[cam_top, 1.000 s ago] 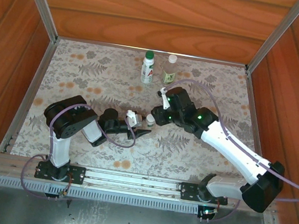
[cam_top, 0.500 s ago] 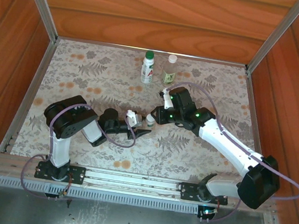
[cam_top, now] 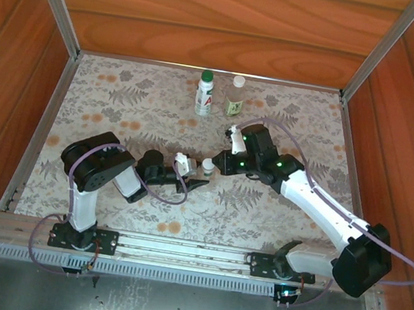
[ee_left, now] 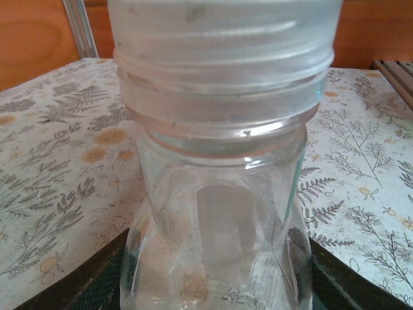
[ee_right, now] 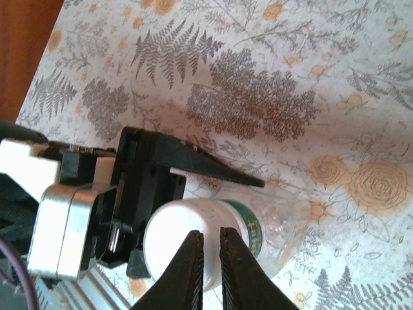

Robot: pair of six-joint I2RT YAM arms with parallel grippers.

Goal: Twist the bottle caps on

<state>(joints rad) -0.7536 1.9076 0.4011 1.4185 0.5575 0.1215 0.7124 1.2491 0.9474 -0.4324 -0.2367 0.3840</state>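
Note:
The shorter clear bottle (ee_left: pixel 219 213) stands on the cloth near the table's middle, with my left gripper (ee_left: pixel 219 284) shut round its lower body. A white cap (ee_right: pixel 174 236) sits on its neck above a green printed band; the top view shows that cap (cam_top: pixel 207 167) too. My right gripper (ee_right: pixel 211 234) hovers just over the cap's edge, its fingers almost together with nothing between them. From above, the right gripper (cam_top: pixel 219 164) is just right of the bottle and the left gripper (cam_top: pixel 200 179) just left of it.
At the back stand the white bottle (cam_top: pixel 204 95), topped by a green cap (cam_top: pixel 207 76), and the clear labelled bottle (cam_top: pixel 236 99) with a white cap (cam_top: pixel 239 81). Wooden walls and metal rails (cam_top: pixel 55 2) enclose the fern-print cloth (cam_top: pixel 121 104).
My right gripper has drawn its fingers almost together just over the white cap on the short bottle. The left arm and the bottle have stayed put.

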